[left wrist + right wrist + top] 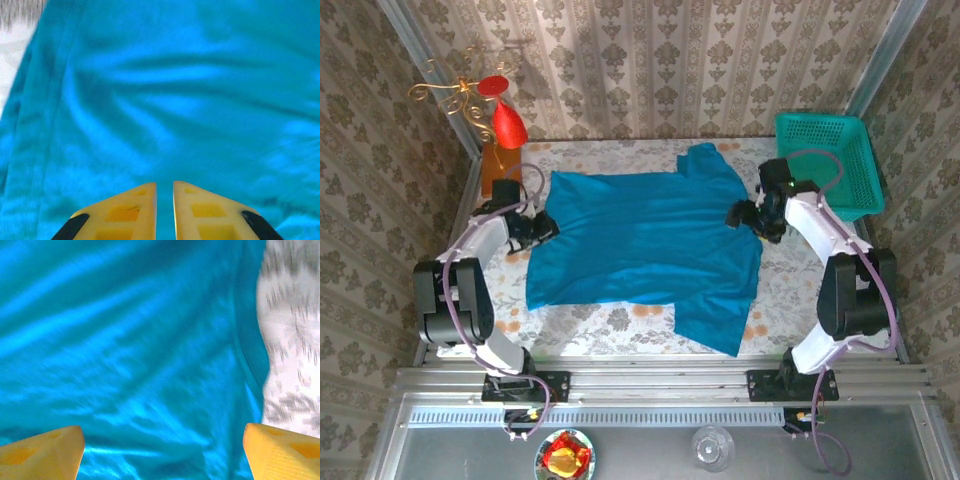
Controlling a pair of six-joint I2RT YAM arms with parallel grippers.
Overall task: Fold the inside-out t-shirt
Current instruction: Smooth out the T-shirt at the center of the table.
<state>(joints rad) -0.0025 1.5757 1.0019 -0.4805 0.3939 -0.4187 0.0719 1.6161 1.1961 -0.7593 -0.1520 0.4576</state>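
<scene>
One bench [600, 318], one t-shirt [650, 240], no fold made yet.
The bench carries the t-shirt spread flat and open, so every fold is still to do. A green basket [820, 125] stands just past the t-shirt's far right corner. The left claw [542, 228] sits at the t-shirt's left edge, pressed nearly together; the cloth lies flat below its tips, so it is holding nothing. The right claw [735, 215] hovers at the t-shirt's right edge, spread wide.

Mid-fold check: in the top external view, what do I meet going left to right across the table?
left end effector → t-shirt → right end effector → green basket
</scene>
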